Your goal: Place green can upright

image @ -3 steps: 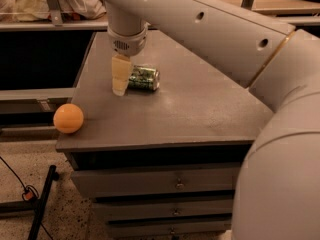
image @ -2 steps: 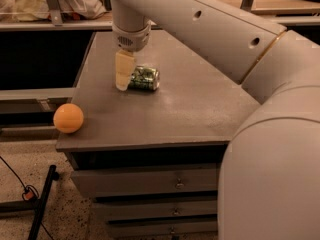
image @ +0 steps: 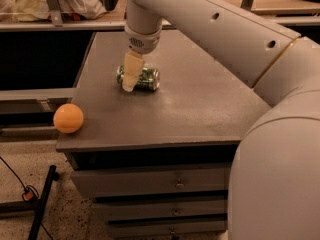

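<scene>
Your gripper (image: 129, 86) hangs down from the arm (image: 225, 29) over the back-left part of the table (image: 200, 109), its pale tip right in front of the green can (image: 148, 78). The can lies on its side, long axis running left to right, and the gripper covers its left-middle part, so you cannot tell whether it is parted, closed or gripping. An orange ball (image: 68, 118) sits well apart, at the table's front-left corner. The arm's large elbow fills the right side, hiding that edge of the table. Drawers (image: 175, 184) stack beneath the tabletop.
</scene>
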`<state>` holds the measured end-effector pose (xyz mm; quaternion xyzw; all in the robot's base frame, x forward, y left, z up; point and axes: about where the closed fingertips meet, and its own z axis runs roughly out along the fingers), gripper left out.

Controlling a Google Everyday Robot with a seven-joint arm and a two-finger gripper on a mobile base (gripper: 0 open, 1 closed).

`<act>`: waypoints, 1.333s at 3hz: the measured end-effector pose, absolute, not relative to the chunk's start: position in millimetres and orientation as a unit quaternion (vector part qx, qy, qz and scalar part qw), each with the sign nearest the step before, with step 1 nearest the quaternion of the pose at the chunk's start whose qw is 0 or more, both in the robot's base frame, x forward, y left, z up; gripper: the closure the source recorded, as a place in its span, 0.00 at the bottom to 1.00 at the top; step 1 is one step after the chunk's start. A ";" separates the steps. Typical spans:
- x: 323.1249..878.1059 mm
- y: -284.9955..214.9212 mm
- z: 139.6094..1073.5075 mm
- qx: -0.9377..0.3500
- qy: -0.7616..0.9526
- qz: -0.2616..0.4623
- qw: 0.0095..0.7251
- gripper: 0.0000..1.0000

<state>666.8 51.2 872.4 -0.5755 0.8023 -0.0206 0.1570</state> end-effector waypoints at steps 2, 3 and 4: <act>660.0 61.5 844.2 -0.591 0.795 -0.008 0.135 0.00; 668.9 73.2 823.8 -0.599 0.792 -0.012 0.116 0.00; 679.9 82.2 807.3 -0.601 0.792 -0.010 0.103 0.00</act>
